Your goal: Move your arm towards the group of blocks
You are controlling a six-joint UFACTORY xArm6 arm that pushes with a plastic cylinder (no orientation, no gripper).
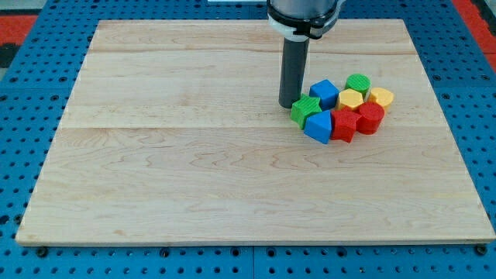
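A tight group of blocks lies at the view's right of the wooden board (pixel 194 170). It holds a green block (pixel 305 109), a blue cube (pixel 324 92), a blue block (pixel 318 126), a red star-shaped block (pixel 342 125), a red cylinder-like block (pixel 370 118), a yellow block (pixel 350 99), a yellow hexagonal block (pixel 380 98) and a green cylinder-like block (pixel 358 84). My tip (pixel 289 105) stands just left of the group, touching or almost touching the green block.
The board rests on a blue perforated table (pixel 23 155). The arm's dark housing (pixel 304 15) hangs over the board's top edge above the rod.
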